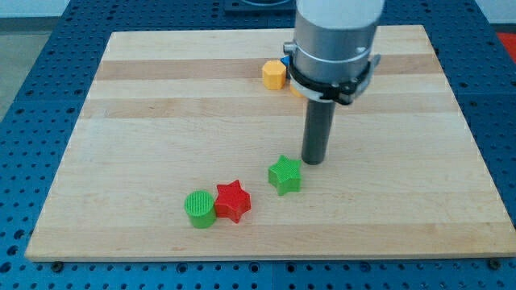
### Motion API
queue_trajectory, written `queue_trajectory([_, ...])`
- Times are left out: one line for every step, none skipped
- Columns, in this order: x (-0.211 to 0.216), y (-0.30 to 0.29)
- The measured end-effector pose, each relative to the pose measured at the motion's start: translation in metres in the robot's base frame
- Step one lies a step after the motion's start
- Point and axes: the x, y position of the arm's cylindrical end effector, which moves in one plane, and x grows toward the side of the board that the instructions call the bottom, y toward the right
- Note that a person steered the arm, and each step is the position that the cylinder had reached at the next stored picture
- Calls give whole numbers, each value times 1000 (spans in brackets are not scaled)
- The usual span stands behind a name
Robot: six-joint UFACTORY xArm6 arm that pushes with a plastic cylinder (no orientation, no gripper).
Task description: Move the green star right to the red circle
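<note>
The green star [285, 175] lies on the wooden board [145, 121], below the middle. My tip [313, 162] rests on the board just to the upper right of the green star, very close to it. A red star [233, 200] lies to the lower left of the green star, touching a green round block [200, 209] on its left. No red circle shows in the view. The arm's grey body [334, 40] hides part of the board's upper middle.
A yellow block [274, 74] sits near the view's top, left of the arm. A bit of blue [286, 60] and some orange [297, 90] peek out beside the arm, mostly hidden. The board's edges meet a blue perforated table [32, 97].
</note>
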Motion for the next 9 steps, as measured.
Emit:
queue_trajectory([14,-29])
queue_trajectory([36,-57])
queue_trajectory([40,-62])
queue_trajectory([40,-60])
queue_trajectory([44,-66])
queue_trajectory([44,-68])
queue_trajectory([39,-45])
queue_trajectory([32,14])
queue_trajectory([45,21])
